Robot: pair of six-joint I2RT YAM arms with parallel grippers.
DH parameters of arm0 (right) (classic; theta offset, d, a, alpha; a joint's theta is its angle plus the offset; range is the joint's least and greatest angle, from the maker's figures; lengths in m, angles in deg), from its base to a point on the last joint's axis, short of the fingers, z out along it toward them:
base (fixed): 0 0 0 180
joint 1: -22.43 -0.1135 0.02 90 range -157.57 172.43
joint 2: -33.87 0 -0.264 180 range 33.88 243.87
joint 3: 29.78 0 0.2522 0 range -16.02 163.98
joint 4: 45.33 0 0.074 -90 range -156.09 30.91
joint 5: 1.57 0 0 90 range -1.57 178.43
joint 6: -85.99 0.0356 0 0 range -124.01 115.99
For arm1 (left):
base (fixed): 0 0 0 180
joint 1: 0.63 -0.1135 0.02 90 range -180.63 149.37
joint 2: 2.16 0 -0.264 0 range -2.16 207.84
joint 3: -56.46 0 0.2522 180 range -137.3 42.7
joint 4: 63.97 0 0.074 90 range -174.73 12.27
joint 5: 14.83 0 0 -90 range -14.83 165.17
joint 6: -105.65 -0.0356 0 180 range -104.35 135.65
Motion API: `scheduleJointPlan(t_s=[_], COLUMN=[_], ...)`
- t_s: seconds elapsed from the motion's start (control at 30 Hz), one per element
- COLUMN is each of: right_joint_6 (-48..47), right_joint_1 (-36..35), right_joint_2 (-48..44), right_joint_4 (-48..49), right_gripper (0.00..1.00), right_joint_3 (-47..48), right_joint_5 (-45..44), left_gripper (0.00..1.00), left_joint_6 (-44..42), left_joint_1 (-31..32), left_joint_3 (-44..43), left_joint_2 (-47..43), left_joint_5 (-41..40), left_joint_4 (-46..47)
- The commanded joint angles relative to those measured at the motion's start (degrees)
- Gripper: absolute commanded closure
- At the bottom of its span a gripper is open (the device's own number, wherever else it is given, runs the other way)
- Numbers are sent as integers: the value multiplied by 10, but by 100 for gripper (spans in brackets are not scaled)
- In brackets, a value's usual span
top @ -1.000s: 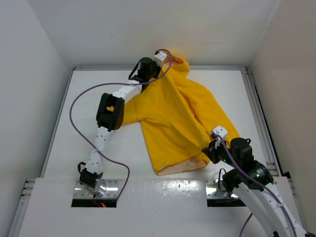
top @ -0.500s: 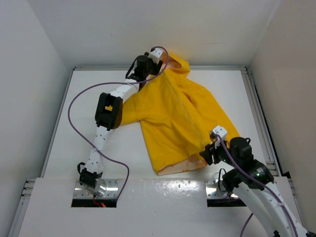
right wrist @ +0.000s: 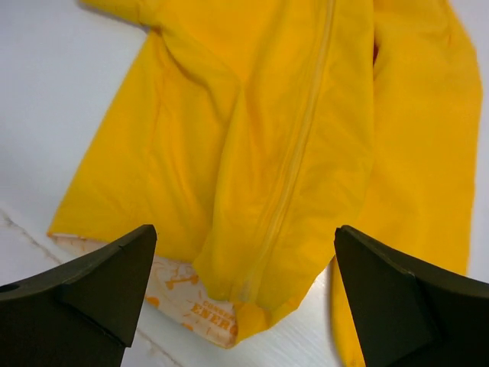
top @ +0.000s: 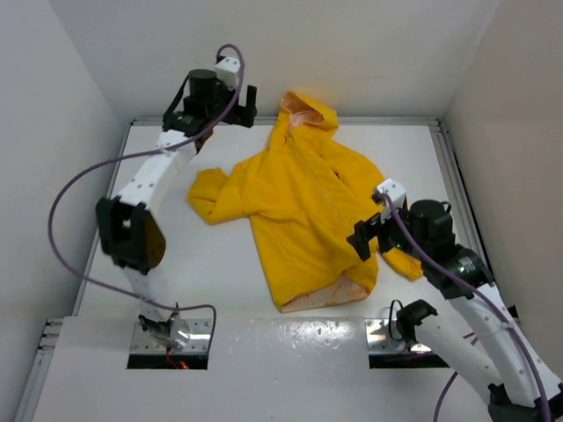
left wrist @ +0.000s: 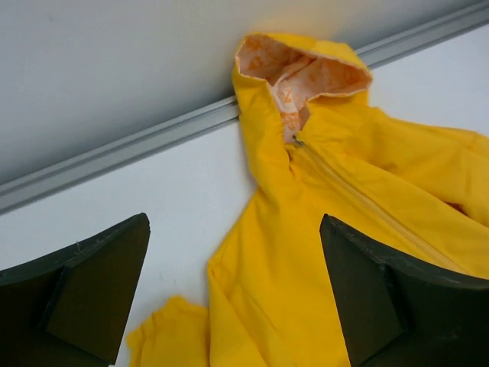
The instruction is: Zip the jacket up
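The yellow jacket [top: 299, 202] lies flat on the white table, hood [top: 303, 110] against the back wall and hem toward me. Its zipper [right wrist: 298, 153] runs closed from hem to collar, with the pull [left wrist: 296, 141] just under the hood [left wrist: 306, 69]. White lining with orange print shows at the hem [right wrist: 199, 302]. My left gripper [top: 244, 95] hovers open, up and left of the hood, with nothing between its fingers [left wrist: 99, 290]. My right gripper [top: 362, 239] hangs open above the hem's right part, its fingers [right wrist: 397, 290] apart and empty.
A metal rail [top: 369, 120] runs along the back wall, and the hood touches it. A glossy white ledge [top: 281, 338] lies just past the hem on the near side. The left arm's purple cable [top: 66, 198] loops out to the left.
Both grippers opened and let go of the jacket. The left arm swung up and left, away from the hood. The right gripper lifted off the hem. The left sleeve now lies uncovered.
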Motion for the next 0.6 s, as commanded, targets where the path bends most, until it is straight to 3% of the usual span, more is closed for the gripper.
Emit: scheduleJointPlan(t_s=[0.0, 0.13, 0.23, 0.37, 0.57], right_joint_6=[-60, 1, 43, 25, -23], right_joint_1=[21, 28, 84, 176, 290], right_joint_2=[47, 71, 91, 171, 244], right_joint_4=[-13, -65, -47, -66, -25], right_gripper=[0, 0, 0, 0, 0], right_joint_3=[119, 149, 113, 115, 98], right_joint_5=[81, 115, 114, 111, 181], left_gripper=[0, 0, 0, 0, 0], left_joint_6=[40, 55, 61, 80, 60], left_joint_1=[-11, -49, -69, -93, -99], left_joint_3=[80, 179, 258, 325, 385], left_joint_2=[-115, -188, -253, -311, -375], left_joint_5=[-36, -32, -13, -21, -22], left_joint_4=[-126, -167, -167, -167, -146])
